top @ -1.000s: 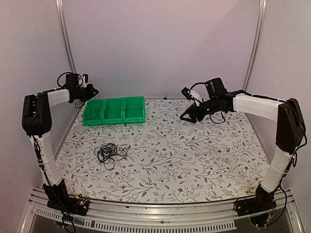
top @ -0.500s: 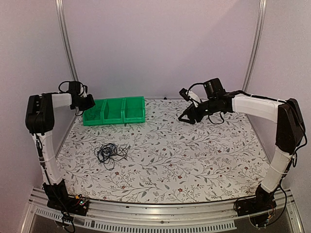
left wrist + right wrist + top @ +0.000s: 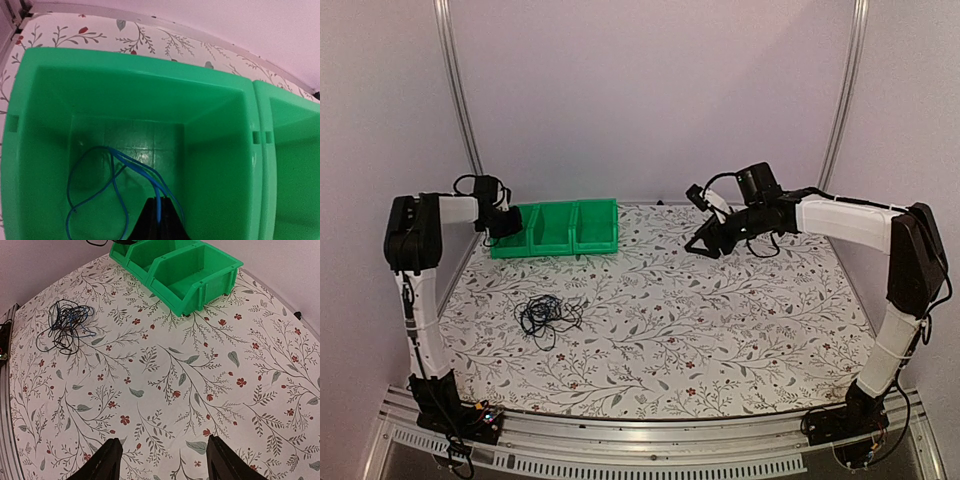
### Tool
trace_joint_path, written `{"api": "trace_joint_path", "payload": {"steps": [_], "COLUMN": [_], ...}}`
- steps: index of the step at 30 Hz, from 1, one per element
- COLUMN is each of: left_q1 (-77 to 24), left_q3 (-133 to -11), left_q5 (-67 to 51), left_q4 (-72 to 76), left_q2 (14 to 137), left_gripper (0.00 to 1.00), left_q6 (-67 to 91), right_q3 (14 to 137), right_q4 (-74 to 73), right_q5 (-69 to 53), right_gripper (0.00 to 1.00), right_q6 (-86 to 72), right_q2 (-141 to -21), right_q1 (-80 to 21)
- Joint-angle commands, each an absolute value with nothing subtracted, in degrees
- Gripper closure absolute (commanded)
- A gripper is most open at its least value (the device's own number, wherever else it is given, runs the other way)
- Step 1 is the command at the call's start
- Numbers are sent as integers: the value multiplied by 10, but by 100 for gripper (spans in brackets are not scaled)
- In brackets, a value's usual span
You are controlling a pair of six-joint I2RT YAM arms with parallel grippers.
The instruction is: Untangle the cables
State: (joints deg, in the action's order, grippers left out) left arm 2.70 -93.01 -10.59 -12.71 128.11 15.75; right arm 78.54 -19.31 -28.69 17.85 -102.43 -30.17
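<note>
A wiry bundle of thin black cables (image 3: 546, 316) lies on the floral table at the left front; it also shows in the right wrist view (image 3: 66, 327), with some blue strands in it. My left gripper (image 3: 506, 226) hangs over the leftmost compartment of the green bin (image 3: 582, 243). In the left wrist view it (image 3: 160, 212) is shut on a thin blue cable (image 3: 115, 165) that loops down into that compartment (image 3: 215, 150). My right gripper (image 3: 703, 243) is open and empty above the table, right of the bin; its fingers (image 3: 107, 460) stand wide apart.
The green bin (image 3: 200, 287) has three compartments and stands at the back left. The table's left edge and metal frame posts stand close to the left arm. A wall closes the back.
My left gripper has moved down over the bin's leftmost compartment. My right gripper has barely moved.
</note>
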Motion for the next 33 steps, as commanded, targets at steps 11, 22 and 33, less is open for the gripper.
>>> {"api": "trace_joint_path", "payload": {"steps": [11, 22, 33], "left_q1": [4, 5, -29], "left_q3": [-954, -968, -914], "left_q5": [-39, -27, -44], "left_q4": [-212, -325, -369], "left_q2": [1245, 1166, 1004], "left_gripper": [84, 49, 51], "left_q6": [137, 139, 123], "right_q3": [785, 796, 836], "right_q4": [-192, -186, -163], "right_q5": [-280, -291, -346], "right_gripper": [38, 38, 40], "right_q6": [191, 191, 163], "right_q2": [-1008, -1005, -1013], "right_q1": [-310, -311, -311]}}
